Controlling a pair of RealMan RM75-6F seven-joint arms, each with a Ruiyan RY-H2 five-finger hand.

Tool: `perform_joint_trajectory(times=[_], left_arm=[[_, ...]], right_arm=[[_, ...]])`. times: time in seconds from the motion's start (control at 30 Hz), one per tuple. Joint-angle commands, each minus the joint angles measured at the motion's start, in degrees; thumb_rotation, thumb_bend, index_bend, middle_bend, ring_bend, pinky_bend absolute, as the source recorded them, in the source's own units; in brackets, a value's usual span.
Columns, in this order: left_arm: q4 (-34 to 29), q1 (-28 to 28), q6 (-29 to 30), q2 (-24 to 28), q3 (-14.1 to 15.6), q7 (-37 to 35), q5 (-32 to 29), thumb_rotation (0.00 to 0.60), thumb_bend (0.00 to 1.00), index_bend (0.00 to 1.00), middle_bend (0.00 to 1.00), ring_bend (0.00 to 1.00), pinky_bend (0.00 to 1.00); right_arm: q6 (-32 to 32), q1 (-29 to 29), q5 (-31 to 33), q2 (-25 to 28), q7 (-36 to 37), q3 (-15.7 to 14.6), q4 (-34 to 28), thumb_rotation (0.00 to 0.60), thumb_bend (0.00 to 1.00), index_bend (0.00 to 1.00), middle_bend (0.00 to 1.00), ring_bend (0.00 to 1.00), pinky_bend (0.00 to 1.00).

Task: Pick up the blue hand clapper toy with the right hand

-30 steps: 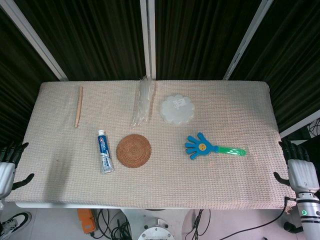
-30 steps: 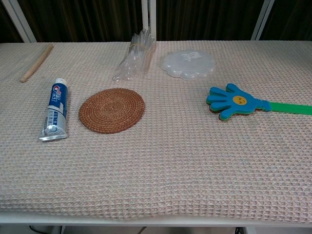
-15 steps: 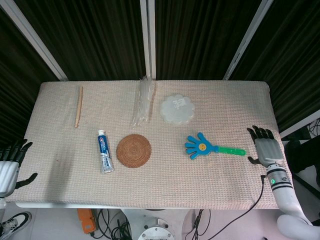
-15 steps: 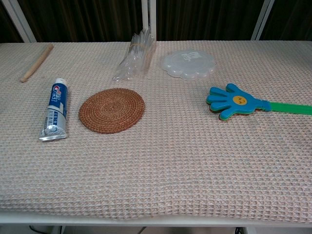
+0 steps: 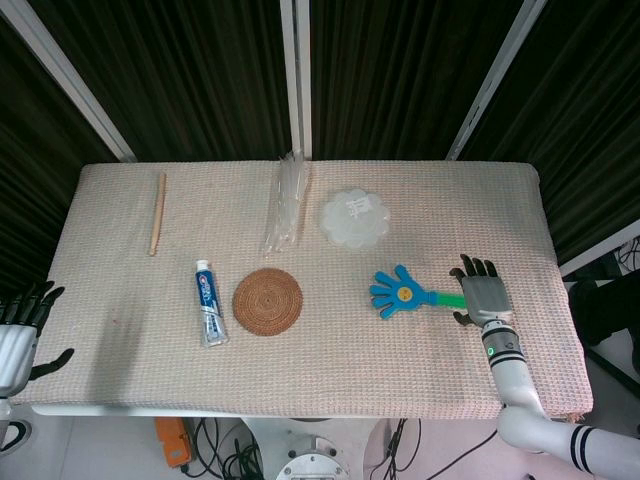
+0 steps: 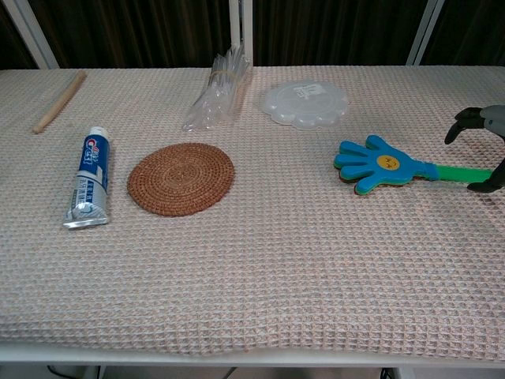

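The blue hand clapper toy (image 5: 401,290) (image 6: 377,163) lies flat on the table's right half, its green handle (image 6: 462,173) pointing right. My right hand (image 5: 483,292) (image 6: 481,134) hovers over the handle's far end with fingers spread and nothing in it. In the chest view only its dark fingertips show at the right edge. My left hand (image 5: 20,330) hangs off the table's left front corner, fingers apart, holding nothing.
A woven round coaster (image 5: 267,301), a toothpaste tube (image 5: 208,303), a wooden stick (image 5: 157,212), a bundle of clear plastic (image 5: 285,205) and a white scalloped lid (image 5: 355,219) lie on the waffle-weave cloth (image 5: 330,360). Dark curtains stand behind.
My right hand has moved left from beyond the table's right edge to above the end of the green handle. The clapper and the left hand have stayed put.
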Motion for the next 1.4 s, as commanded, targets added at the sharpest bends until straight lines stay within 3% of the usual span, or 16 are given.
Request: perform_joint_trajectory(times=[0.03, 0.53, 0.7, 1.4], left_arm=[[-0.12, 0.18, 0.25, 0.15, 0.1, -0.05, 0.12, 0.6, 0.16, 0.11, 0.05, 0.0, 0.1], [-0.93, 0.48, 0.99, 0.73, 0.62, -0.11, 1.22, 0.6, 0.16, 0.11, 0.05, 0.0, 0.1], [-0.79, 0.68, 1.06, 0.69, 0.58, -0.41, 0.87, 0.6, 0.2, 0.11, 0.05, 0.0, 0.1], [-0.34, 0.78, 1.01, 0.44, 0.61, -0.81, 0.81, 0.6, 0.22, 0.11, 0.05, 0.0, 0.1]], right_arm=[[0.4, 0.58, 0.26, -1.1, 0.05, -0.13, 0.67, 0.6, 0.15, 0.27, 0.0, 0.0, 0.0], [0.8, 1.9, 1.12, -3.07, 1.33, -0.07, 2.11, 0.6, 0.22, 0.36, 0.02, 0.0, 0.0], [0.56, 2.53, 1.85, -3.38, 0.92, -0.13, 2.64, 0.6, 0.29, 0.38, 0.04, 0.0, 0.0], [1.52, 3.21, 1.78, -4.65, 1.31, -0.82, 4.36, 0.6, 0.31, 0.48, 0.07, 0.0, 0.0]])
